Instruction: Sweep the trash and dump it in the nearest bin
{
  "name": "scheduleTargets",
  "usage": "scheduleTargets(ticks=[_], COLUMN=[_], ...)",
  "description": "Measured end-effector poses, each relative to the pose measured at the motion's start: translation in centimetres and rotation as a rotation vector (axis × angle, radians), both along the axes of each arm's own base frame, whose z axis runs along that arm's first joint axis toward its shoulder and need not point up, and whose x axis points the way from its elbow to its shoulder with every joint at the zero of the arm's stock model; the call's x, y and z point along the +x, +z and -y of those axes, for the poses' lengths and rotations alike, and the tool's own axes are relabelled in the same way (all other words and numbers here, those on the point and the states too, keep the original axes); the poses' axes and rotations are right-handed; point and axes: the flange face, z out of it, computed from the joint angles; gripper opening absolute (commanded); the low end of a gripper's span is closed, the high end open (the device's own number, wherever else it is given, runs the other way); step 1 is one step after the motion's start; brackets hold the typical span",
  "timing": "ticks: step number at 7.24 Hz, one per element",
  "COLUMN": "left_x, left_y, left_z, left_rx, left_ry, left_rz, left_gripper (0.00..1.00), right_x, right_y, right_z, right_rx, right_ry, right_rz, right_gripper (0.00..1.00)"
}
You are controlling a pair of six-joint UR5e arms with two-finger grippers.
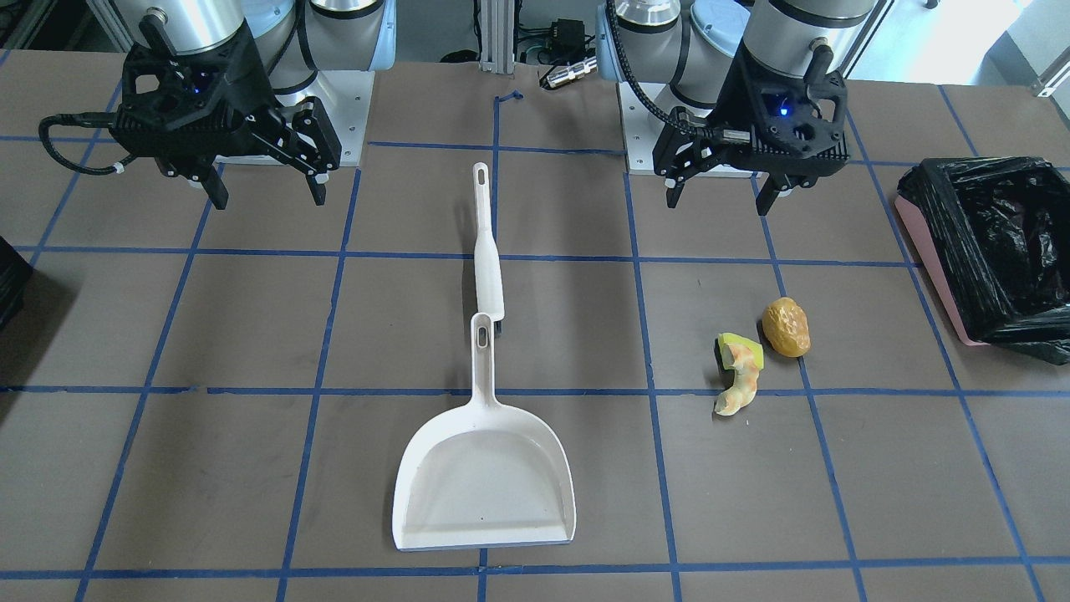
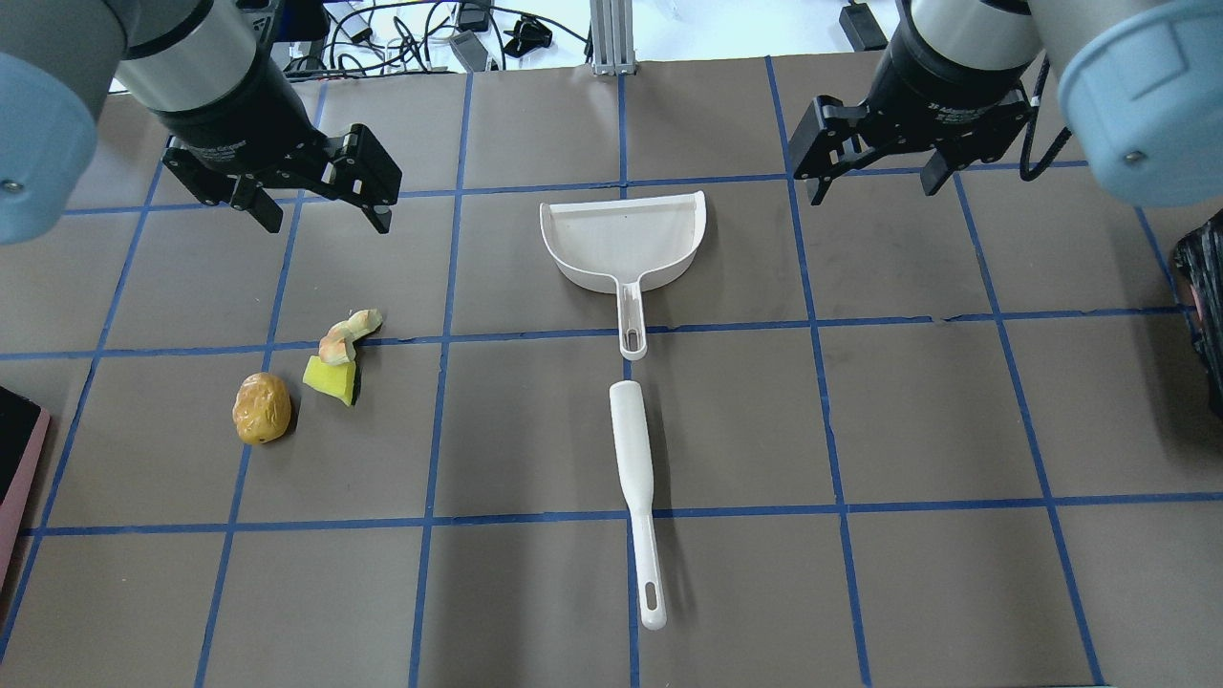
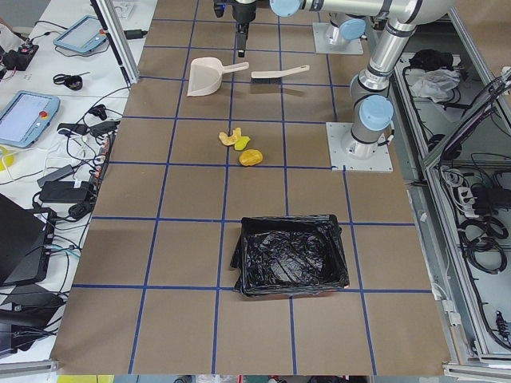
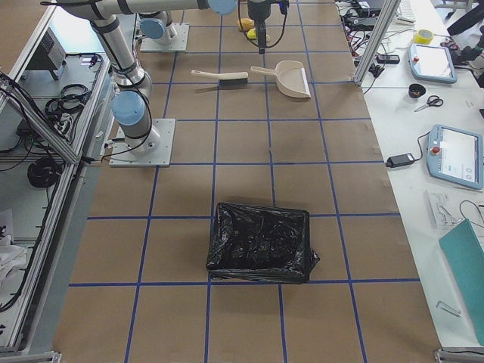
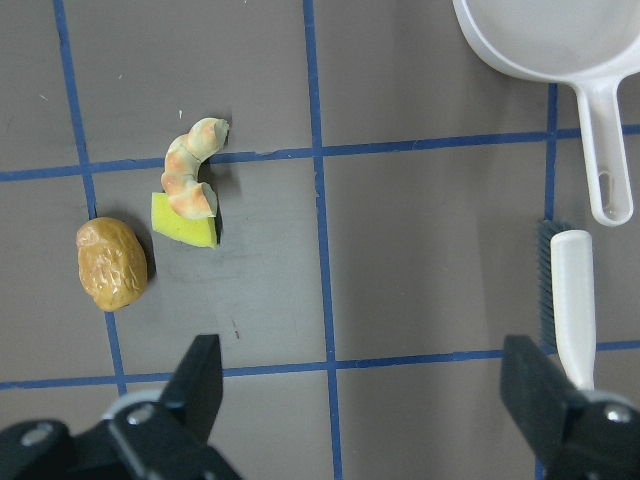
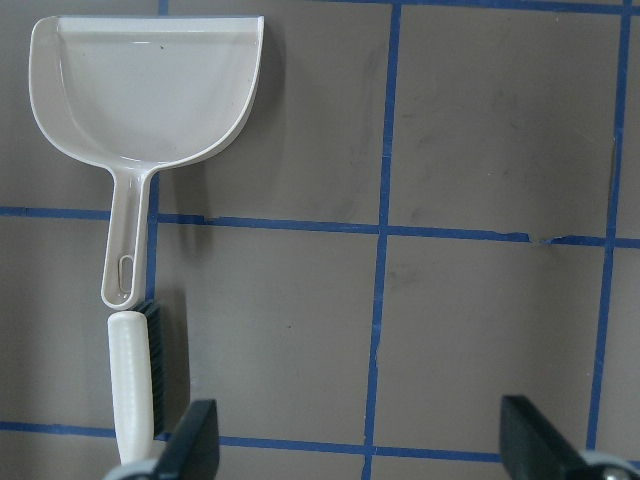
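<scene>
The apple-core piece [image 1: 740, 376] and the golden-brown lump [image 1: 786, 326] lie side by side on the table, also in the overhead view [image 2: 339, 358] [image 2: 261, 408] and the left wrist view [image 5: 188, 195] [image 5: 112, 263]. The pink-sided bin [image 1: 932, 267] with its black bag stands beyond them on my left; its bag rim shows in the exterior left view [image 3: 287, 222]. My left gripper [image 2: 325, 222] [image 5: 365, 400] hangs open and empty above the table behind the scraps. My right gripper [image 2: 874, 186] [image 6: 362, 445] hangs open and empty on the other side.
A white dustpan [image 2: 621, 234] and a white brush [image 2: 635, 478] lie in line at the table's middle, the dustpan's handle nearly touching the brush's bristle end. A second black-bagged bin [image 4: 261, 242] stands at the table's end on my right. Blue tape lines grid the brown table.
</scene>
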Motion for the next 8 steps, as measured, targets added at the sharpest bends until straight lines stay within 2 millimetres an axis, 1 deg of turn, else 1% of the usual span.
scheduleTargets(ticks=[4,6,7,8], left_x=[-0.1,0.1,0.1,-0.1], left_y=[-0.3,-0.6,-1.0,-1.9], left_z=[-0.1,0.1,0.4,1.1], left_rx=[0.006,0.01,0.012,0.012], left_ry=[-0.001,0.003,-0.01,-0.028], left_rz=[0.0,0.0,0.001,-0.001], left_gripper=[1.0,1.0,1.0,1.0], right_x=[0.0,0.0,0.4,1.5], right_y=[-0.2,-0.6,-1.4,-2.9], right_z=[0.0,0.0,-0.3,-1.5], right_rx=[0.005,0.019,0.038,0.069], right_ry=[-0.001,0.0,0.008,0.033], right_rz=[-0.001,-0.003,-0.004,-0.007], right_gripper=[1.0,1.0,1.0,1.0])
